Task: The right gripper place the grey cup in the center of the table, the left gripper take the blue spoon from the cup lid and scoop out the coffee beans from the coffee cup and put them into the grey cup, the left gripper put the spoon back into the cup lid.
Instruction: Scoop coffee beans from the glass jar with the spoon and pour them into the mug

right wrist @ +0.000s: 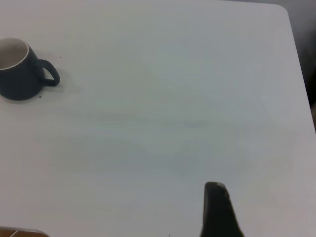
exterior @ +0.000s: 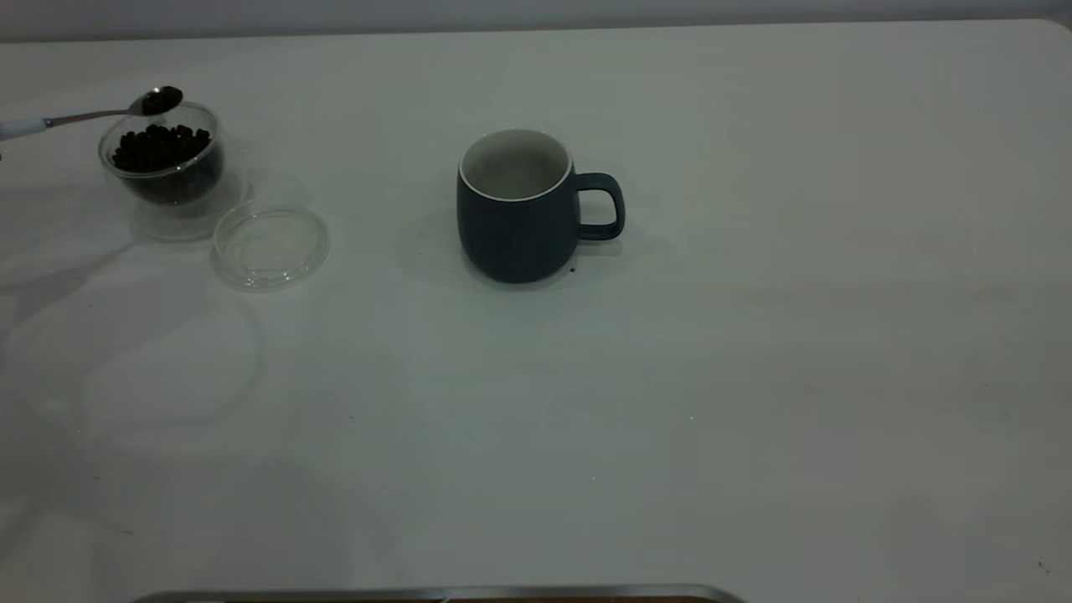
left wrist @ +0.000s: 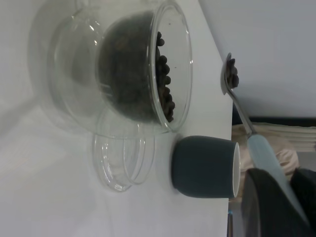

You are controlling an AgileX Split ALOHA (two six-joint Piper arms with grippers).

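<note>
One spoonful of beans [exterior: 163, 100] is held level on the spoon [exterior: 84, 115], clamped by the left gripper [left wrist: 276, 207] above the glass cup [exterior: 165, 164] far left; carriage right to the mug [exterior: 517, 208] at centre is judged next, without tilting.

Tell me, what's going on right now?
Left hand holds the blue spoon, loaded with beans, above the coffee cup. Grey cup waits mid-table, path clear. Right hand idle, far off.

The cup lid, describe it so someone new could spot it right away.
On the white table, look at the far left corner, where the coffee cup holds beans. The cup lid lies flat beside it: a clear, shallow, empty disc, unlike the dark grey cup.
</note>
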